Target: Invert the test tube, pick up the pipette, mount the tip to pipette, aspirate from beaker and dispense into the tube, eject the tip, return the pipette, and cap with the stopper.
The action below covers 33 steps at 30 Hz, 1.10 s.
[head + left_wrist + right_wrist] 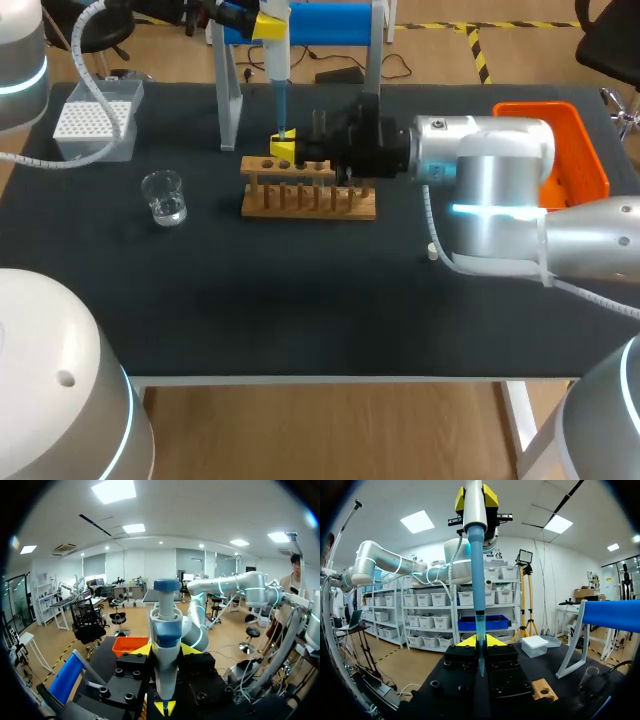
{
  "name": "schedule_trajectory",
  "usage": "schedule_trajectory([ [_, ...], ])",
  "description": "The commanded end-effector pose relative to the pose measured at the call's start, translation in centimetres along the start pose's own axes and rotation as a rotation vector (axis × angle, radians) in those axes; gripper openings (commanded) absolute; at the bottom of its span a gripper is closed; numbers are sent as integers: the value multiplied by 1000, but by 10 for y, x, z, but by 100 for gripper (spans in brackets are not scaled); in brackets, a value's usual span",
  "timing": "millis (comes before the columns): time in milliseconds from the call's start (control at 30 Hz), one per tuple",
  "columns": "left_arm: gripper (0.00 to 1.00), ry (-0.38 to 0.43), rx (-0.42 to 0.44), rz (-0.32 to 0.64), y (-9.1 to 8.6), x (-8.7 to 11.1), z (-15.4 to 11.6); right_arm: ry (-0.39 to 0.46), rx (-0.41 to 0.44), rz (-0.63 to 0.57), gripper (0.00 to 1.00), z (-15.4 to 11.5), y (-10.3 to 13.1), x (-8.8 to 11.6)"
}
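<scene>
My left gripper [270,25] is shut on the blue-and-white pipette [279,90] and holds it upright above the wooden rack [308,190]. In the left wrist view the pipette [166,630] stands between that gripper's [165,707] yellow tips. The pipette's light blue tip [479,630] points down between the yellow tips of my right gripper [479,642]. My right gripper [283,150] hovers over the rack's left end, shut on the pipette's tip. The glass beaker [164,197] stands to the left. A small white stopper [432,252] lies beside my right arm.
The white tip box [97,120] sits at the back left. The pipette stand [230,90] rises behind the rack. An orange bin [570,150] is at the back right, partly behind my right arm.
</scene>
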State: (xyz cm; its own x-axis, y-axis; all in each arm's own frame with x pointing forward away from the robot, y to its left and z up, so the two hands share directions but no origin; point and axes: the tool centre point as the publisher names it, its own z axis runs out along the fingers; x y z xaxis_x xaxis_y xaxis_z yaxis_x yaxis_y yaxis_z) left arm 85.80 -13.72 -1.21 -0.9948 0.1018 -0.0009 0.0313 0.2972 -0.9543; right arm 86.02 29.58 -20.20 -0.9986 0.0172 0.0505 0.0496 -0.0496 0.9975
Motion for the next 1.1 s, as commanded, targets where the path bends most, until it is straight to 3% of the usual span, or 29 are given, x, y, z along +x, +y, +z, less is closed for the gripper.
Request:
schedule_trajectory([
  [33,0,1,-2,-1,9,1,2,-4,2,-2,0,-1,12,2],
  [67,0,1,-2,-1,9,1,2,-3,3,-1,0,-1,12,2],
  [100,0,1,-2,-1,9,1,2,-2,3,4,11,-1,12,2],
  [133,0,1,-2,-1,9,1,2,-1,7,7,90,-1,12,2],
  [167,0,1,-2,-1,9,1,2,-2,7,8,100,-1,11,2],
  [433,0,1,-2,-1,9,1,2,9,31,24,100,-5,-2,4],
  [800,0,1,-2,-1,9,1,2,-6,86,55,100,-30,-31,11],
  [1100,0,1,-2,-1,9,1,2,-11,91,58,100,-34,-34,13],
])
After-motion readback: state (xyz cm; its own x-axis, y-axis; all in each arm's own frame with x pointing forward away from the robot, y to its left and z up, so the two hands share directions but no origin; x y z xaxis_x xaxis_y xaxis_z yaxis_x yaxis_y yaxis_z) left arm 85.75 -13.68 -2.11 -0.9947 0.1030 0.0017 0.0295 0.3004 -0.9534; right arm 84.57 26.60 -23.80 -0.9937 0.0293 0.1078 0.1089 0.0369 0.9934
